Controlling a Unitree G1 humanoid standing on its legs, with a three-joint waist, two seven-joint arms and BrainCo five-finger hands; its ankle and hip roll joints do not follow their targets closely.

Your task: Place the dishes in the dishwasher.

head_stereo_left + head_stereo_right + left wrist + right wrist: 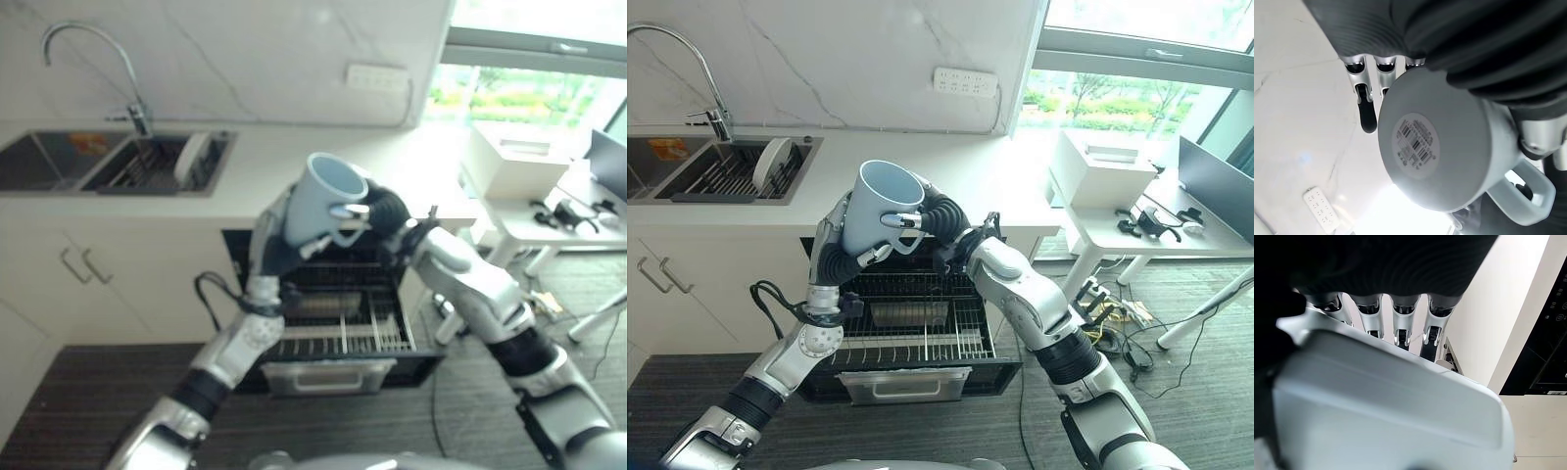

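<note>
Pale blue mug [328, 203] is held high between both hands, above the open dishwasher rack [338, 328], its mouth tilted up and back toward the wall and its long axis leaning. Seen from the right eye, the left hand [835, 250] cups the mug's body while the right hand [921, 221] curls fingers at its handle. From the left wrist, straight fingers [1366, 105] lie along the mug beside its labelled base. From the right wrist, fingers [1400, 323] hook over the mug. This looks like a handover or reorientation; next, the mug likely needs inverting and lowering to the rack.
</note>
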